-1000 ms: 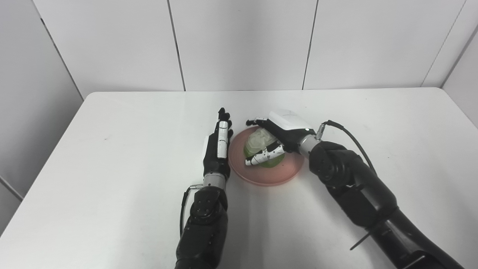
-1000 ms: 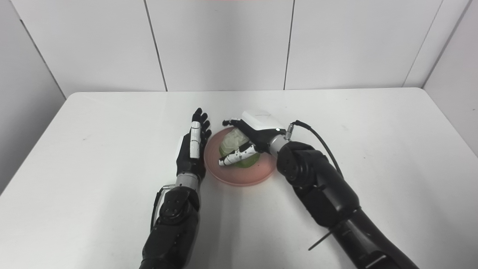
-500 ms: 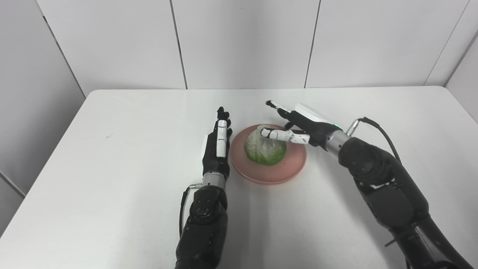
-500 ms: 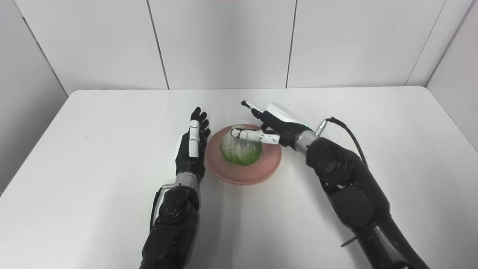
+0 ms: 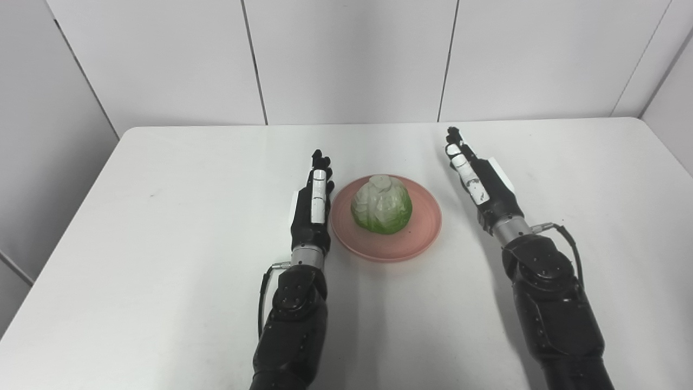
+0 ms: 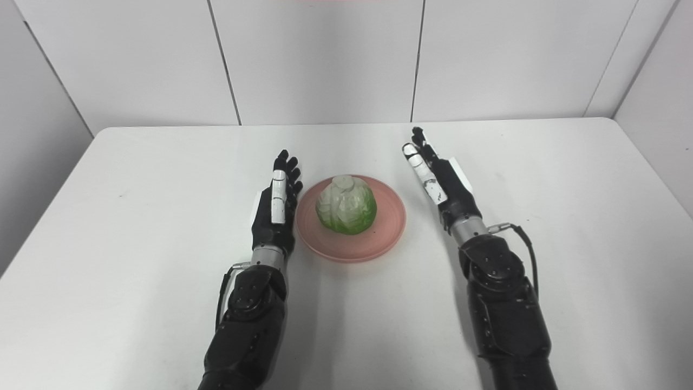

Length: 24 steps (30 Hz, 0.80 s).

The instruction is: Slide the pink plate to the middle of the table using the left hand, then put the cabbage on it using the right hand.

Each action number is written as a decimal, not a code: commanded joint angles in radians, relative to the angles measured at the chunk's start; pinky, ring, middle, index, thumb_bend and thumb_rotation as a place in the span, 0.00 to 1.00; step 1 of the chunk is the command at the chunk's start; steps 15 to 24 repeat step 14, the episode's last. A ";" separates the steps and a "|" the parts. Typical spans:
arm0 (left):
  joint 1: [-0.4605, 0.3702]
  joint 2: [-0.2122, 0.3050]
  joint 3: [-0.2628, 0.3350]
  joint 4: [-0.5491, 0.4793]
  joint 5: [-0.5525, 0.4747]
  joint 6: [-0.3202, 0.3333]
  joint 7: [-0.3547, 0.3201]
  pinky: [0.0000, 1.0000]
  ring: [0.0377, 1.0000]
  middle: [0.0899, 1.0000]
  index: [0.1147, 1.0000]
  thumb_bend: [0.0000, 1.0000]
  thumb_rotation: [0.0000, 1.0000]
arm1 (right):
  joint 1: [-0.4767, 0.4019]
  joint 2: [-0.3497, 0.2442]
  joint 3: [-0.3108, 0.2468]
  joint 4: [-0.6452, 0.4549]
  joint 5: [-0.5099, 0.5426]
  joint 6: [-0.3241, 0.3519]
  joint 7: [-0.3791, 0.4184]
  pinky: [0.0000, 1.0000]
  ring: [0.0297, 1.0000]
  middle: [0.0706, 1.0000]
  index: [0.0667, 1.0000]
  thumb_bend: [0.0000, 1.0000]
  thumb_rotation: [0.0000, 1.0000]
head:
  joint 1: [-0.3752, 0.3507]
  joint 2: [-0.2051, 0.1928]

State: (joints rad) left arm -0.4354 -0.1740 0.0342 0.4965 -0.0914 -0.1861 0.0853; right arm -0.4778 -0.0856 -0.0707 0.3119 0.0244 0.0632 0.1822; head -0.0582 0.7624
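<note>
So going left to right: the left hand (image 5: 313, 208) sits at about 9 o'clock from the pink plate (image 5: 419, 238), fingers straight and held together, edge-on, holding nothing. It looks right beside the plate's rim, maybe touching, but I can't tell for sure from either view.

The plate is roughly mid-table (image 5: 162, 244), and the cabbage (image 5: 381, 205) sits on it, upright-ish, a bit toward the 10 o'clock side of the plate and not hanging over the rim.

Over at 3 o'clock from the plate, the right hand (image 5: 481, 183) is clear of everything, fingers extended and pointing toward 12, nothing in it. There's a visible gap of bare table between it and the plate.

My read: both steps look done, plate centred and cabbage on it, so this is basically the wrap-up. If anything's next, it's just pulling both arms back toward 6 without the left one nudging the plate.

Writing or logos: none I can read anywhere. Hands have white panels but no legible text.
</note>
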 commanded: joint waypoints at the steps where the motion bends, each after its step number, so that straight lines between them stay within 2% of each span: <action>1: -0.020 0.009 -0.003 -0.031 0.001 -0.011 -0.015 1.00 1.00 0.99 1.00 0.75 1.00 | -0.034 0.012 -0.024 0.001 0.042 -0.100 -0.023 1.00 1.00 1.00 1.00 0.75 1.00 | -0.004 0.001; 4: -0.018 0.012 -0.005 -0.035 0.000 -0.011 -0.016 1.00 1.00 0.99 0.99 0.75 1.00 | -0.035 0.035 -0.049 0.039 0.074 -0.173 -0.051 1.00 1.00 1.00 1.00 0.78 0.99 | -0.006 0.003; 6: -0.017 0.013 -0.006 -0.041 -0.001 -0.007 -0.016 1.00 1.00 0.99 0.99 0.75 1.00 | -0.034 0.042 -0.056 0.046 0.093 -0.175 -0.057 1.00 1.00 1.00 1.00 0.79 0.97 | -0.007 0.005; 10: -0.016 0.024 -0.012 -0.045 0.008 -0.001 -0.019 1.00 1.00 0.99 0.99 0.76 1.00 | -0.030 0.056 -0.061 0.040 0.130 -0.109 -0.063 1.00 1.00 1.00 1.00 0.81 0.94 | -0.014 0.008; 24: -0.013 0.035 -0.017 -0.053 0.005 0.009 -0.035 1.00 1.00 1.00 1.00 0.79 1.00 | -0.023 0.054 -0.046 0.034 0.150 -0.092 -0.048 1.00 1.00 1.00 1.00 0.78 0.97 | -0.011 0.010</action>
